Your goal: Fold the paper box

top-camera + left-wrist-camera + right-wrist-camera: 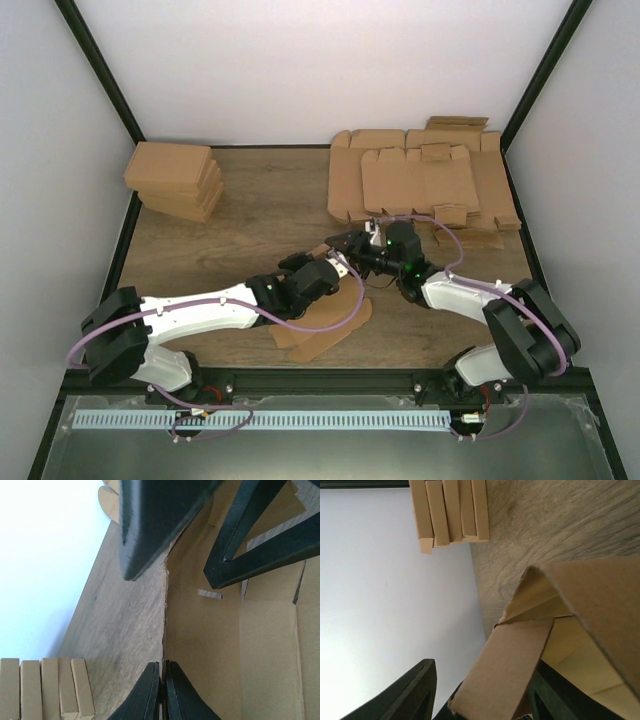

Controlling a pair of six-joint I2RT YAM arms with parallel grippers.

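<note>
The paper box [318, 335] is a light-brown cardboard piece at the table's near middle, partly raised, with the arms covering much of it. My left gripper [340, 268] is shut on the thin edge of an upright wall of the box; the left wrist view shows the gripper [162, 672] pinching that edge, with the box's inside [210, 645] to its right. My right gripper [345, 240] is open just beyond it. In the right wrist view the right gripper [485, 700] straddles a loose flap [510, 665] of the box [600, 595]. Its dark fingers [150, 525] also show in the left wrist view.
A stack of folded brown boxes [175, 180] stands at the back left; it also shows in the left wrist view [45, 687] and the right wrist view [452, 512]. A pile of flat cardboard sheets [425, 185] lies at the back right. White walls enclose the table.
</note>
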